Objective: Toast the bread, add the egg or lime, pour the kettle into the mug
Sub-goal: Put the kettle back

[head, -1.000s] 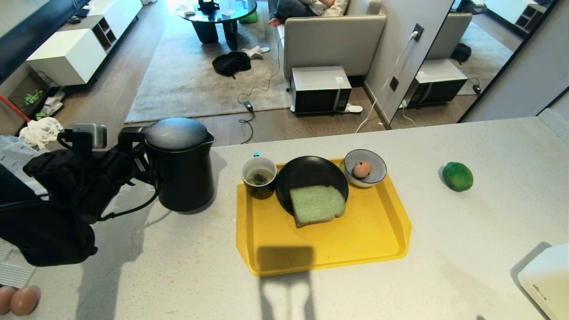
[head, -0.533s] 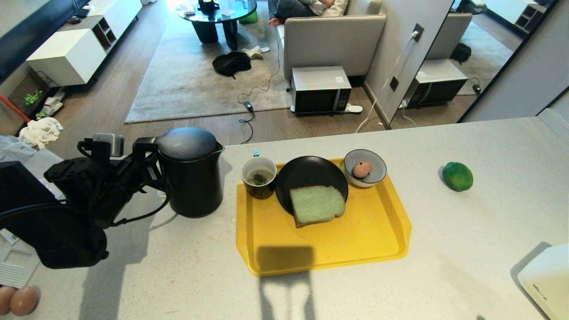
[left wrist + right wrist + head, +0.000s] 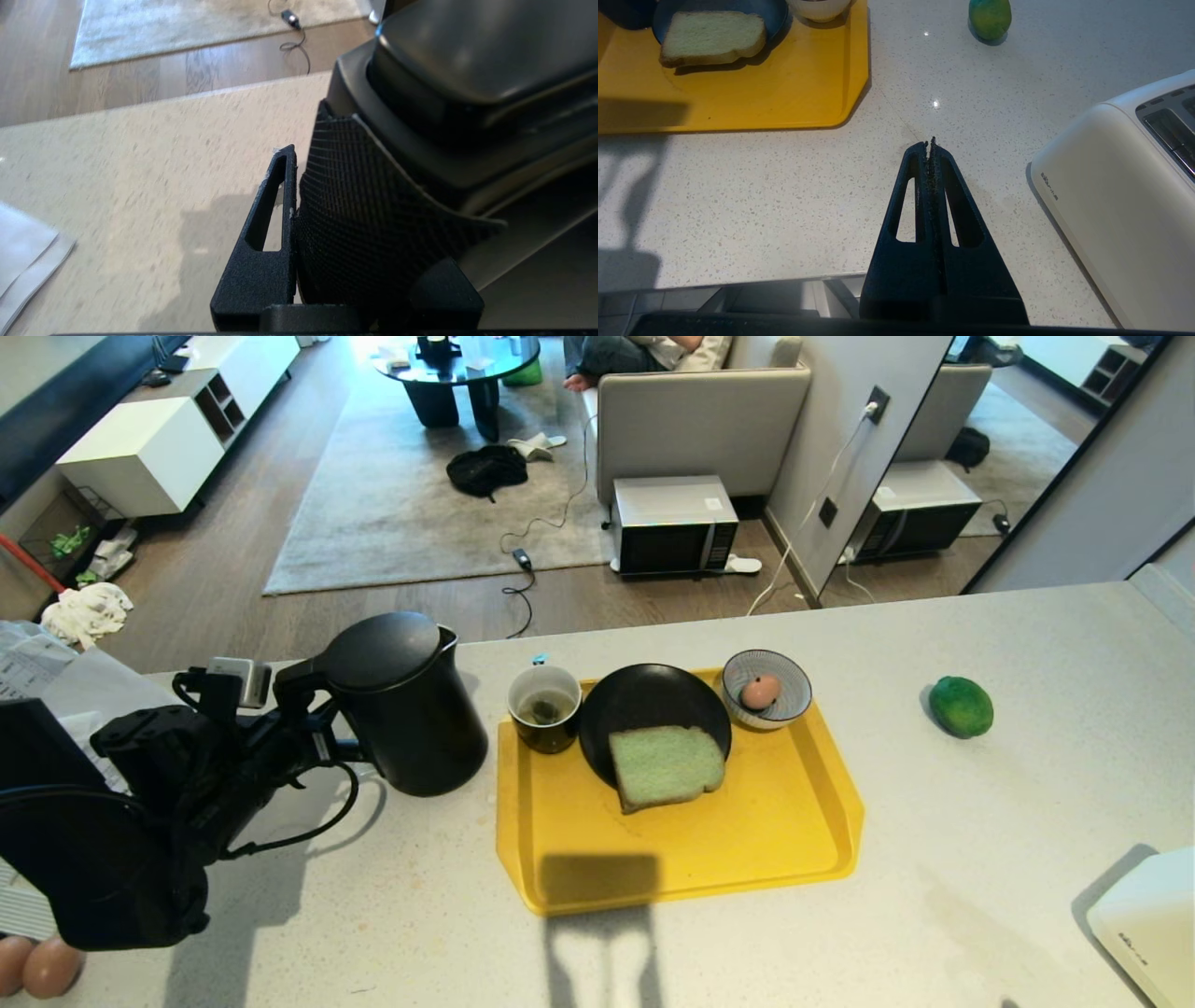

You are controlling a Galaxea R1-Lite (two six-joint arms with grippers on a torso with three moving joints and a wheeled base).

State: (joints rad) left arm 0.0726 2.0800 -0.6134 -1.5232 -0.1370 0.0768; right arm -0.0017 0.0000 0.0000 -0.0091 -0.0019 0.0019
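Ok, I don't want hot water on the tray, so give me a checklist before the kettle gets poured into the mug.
1. Left claw gripping the kettle by its handle: ok, shut on it.
2. Kettle spout over the mug: not ok, the kettle is beside the tray, left of the mug.
3. Mug upright, opening clear, tea bag inside: ok.
4. Kettle lid closed: ok.
5. Bread clear of the pour path: ok, on the black plate to the mug's right.
6. Right claw out of the way: ok, shut, near the toaster.

A home — sofa (image 3: 700, 425), rug (image 3: 420, 495), kitchen counter (image 3: 934, 896) with toaster (image 3: 1148, 924).
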